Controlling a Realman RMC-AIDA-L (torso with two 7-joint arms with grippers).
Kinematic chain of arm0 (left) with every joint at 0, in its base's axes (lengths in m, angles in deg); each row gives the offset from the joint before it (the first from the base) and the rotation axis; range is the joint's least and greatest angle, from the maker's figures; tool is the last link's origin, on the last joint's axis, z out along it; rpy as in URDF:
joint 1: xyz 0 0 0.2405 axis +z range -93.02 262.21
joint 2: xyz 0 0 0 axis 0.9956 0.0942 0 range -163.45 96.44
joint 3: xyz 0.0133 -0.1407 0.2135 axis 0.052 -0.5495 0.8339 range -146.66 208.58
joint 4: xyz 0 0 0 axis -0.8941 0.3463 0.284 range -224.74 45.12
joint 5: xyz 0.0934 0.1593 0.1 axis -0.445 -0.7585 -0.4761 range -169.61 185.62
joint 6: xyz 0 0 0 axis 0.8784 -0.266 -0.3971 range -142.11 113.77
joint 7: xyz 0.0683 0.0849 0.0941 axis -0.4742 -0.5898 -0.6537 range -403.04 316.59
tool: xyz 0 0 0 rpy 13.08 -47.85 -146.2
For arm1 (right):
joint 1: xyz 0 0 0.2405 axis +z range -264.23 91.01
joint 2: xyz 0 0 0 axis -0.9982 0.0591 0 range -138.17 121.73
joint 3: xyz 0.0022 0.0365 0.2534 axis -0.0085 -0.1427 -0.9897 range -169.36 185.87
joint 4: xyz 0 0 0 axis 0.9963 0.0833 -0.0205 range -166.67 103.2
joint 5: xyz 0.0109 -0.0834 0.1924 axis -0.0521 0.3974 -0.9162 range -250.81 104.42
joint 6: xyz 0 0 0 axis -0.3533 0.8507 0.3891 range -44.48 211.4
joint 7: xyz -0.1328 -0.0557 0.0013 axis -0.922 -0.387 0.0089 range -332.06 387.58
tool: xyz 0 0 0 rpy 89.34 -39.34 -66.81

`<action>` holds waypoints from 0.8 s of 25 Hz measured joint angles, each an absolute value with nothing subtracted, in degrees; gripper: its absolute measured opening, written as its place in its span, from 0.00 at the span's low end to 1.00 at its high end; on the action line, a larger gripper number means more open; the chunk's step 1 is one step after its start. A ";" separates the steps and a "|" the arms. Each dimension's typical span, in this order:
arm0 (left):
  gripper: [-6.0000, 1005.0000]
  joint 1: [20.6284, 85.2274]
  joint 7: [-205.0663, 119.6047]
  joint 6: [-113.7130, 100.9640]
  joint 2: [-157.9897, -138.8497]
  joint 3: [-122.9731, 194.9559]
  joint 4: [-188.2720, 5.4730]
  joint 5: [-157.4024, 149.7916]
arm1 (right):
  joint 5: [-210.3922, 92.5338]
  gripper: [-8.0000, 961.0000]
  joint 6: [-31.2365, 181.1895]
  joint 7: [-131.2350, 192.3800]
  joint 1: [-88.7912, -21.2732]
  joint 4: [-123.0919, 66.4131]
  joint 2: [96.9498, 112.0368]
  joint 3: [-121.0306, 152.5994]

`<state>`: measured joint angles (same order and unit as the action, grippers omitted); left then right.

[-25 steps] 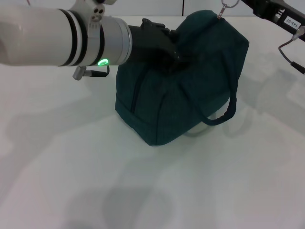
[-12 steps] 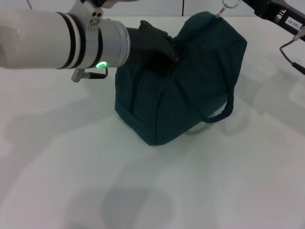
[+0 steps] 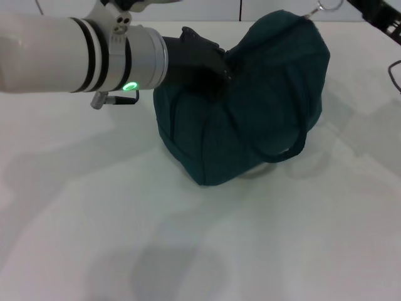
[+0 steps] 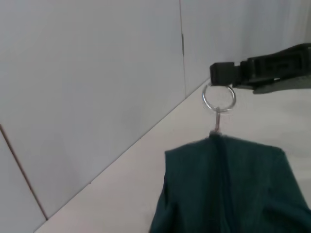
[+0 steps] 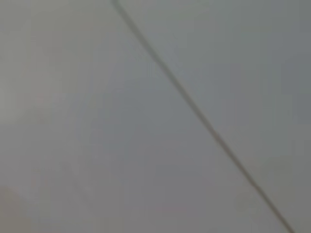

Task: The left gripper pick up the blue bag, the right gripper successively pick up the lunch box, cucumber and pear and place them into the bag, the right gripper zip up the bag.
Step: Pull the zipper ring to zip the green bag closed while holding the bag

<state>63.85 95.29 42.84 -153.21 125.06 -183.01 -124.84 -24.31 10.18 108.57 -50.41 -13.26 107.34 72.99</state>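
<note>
Blue bag (image 3: 250, 113) stands near the worktop's (image 3: 94, 219) far edge. Left gripper (image 3: 216, 69) clamps its top fabric. Right gripper (image 4: 228, 75) is closed on the zip ring (image 4: 218, 98).

The left gripper (image 3: 216, 66) reaches in from nine o'clock, fingers clamped on the blue bag (image 3: 263, 119). The right gripper (image 4: 221, 75), at one o'clock, pinches the zipper ring (image 4: 218, 98).
</note>
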 joint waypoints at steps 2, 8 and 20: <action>0.10 64.20 94.76 42.84 -153.19 125.00 -183.27 -124.98 | -25.99 0.01 10.19 109.62 -50.91 -14.09 107.35 72.90; 0.05 65.49 94.29 42.79 -153.22 125.12 -186.22 -124.24 | -28.21 0.01 9.86 114.57 -51.50 -16.55 107.47 72.96; 0.05 66.22 92.21 42.24 -153.21 125.74 -188.38 -123.98 | -25.70 0.05 8.95 106.72 -52.21 -15.99 106.70 73.59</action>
